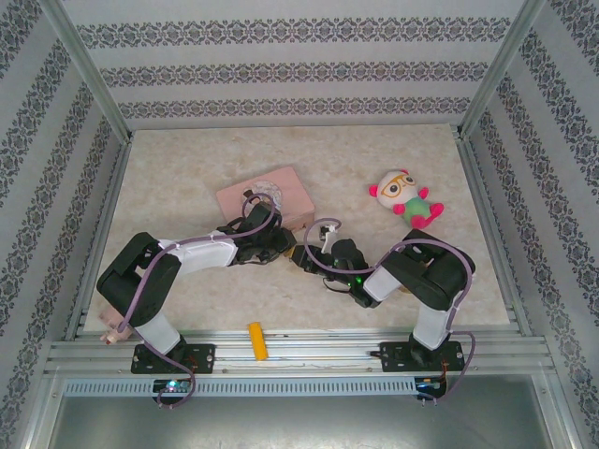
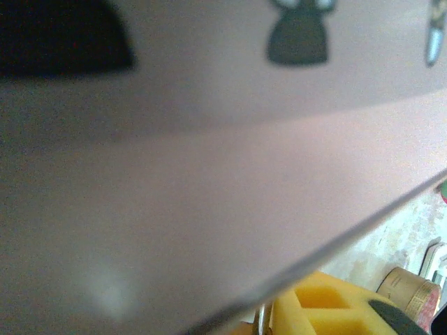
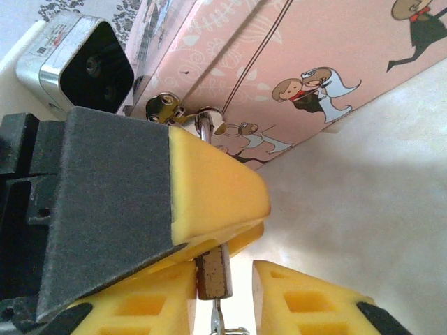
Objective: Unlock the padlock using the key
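The small brass padlock (image 3: 213,273) hangs by its silver shackle (image 3: 204,125) from the hasp of the pink tin (image 3: 300,63). My left gripper (image 3: 241,227) comes in from the left and is opening at the padlock's upper body. The thin key (image 3: 218,317) sticks out of the padlock's underside. My right gripper (image 3: 223,307) stands open around the padlock's lower end: its left finger (image 3: 140,307) lies against the brass and its right finger (image 3: 314,300) stands apart. From above, both grippers (image 1: 284,245) (image 1: 307,259) meet at the tin's (image 1: 265,196) near corner.
A plush toy (image 1: 407,198) lies at the back right. A yellow oblong block (image 1: 256,340) rests by the front rail. The tin's side (image 2: 209,174) is pressed close against the left wrist camera, with one yellow finger (image 2: 328,310) at the bottom. Patterned walls enclose the table.
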You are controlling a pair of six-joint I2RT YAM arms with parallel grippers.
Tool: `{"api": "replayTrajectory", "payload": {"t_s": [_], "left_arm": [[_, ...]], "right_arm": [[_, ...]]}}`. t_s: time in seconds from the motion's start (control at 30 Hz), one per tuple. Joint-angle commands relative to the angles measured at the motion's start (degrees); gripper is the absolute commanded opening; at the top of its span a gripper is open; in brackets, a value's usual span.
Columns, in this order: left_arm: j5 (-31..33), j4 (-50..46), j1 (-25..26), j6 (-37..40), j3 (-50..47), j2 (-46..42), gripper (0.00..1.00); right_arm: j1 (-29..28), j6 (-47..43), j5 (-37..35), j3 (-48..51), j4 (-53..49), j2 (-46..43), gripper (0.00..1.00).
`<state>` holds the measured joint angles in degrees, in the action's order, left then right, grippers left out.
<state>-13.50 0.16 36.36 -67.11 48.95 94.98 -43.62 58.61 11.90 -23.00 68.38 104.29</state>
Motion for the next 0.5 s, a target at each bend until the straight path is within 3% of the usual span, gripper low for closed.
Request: {"api": "replayTrajectory", "payload": {"t_s": [0.0, 0.13, 0.3, 0.47], "left_arm": [[-4.0, 4.7, 0.5, -0.7, 0.3, -2.5, 0.34], [-4.3, 5.1, 0.5, -0.7, 0.2, -2.5, 0.35], [-4.2, 5.6, 0.5, -1.0, -0.3, -2.7, 0.37], [-4.3, 6.0, 0.5, -1.0, -0.6, -2.8, 0.37]], "right_arm": [[0.4, 0.6, -0.4, -2.6, 3.6, 1.6, 0.25], [0.5, 1.5, -0.3, -2.8, 4.6, 2.7, 0.22], [0.5, 2.7, 0.2, -3.1, 6.8, 4.5, 0.27], [0.4, 3.3, 0.4, -3.3, 8.4, 5.7, 0.15]]}}
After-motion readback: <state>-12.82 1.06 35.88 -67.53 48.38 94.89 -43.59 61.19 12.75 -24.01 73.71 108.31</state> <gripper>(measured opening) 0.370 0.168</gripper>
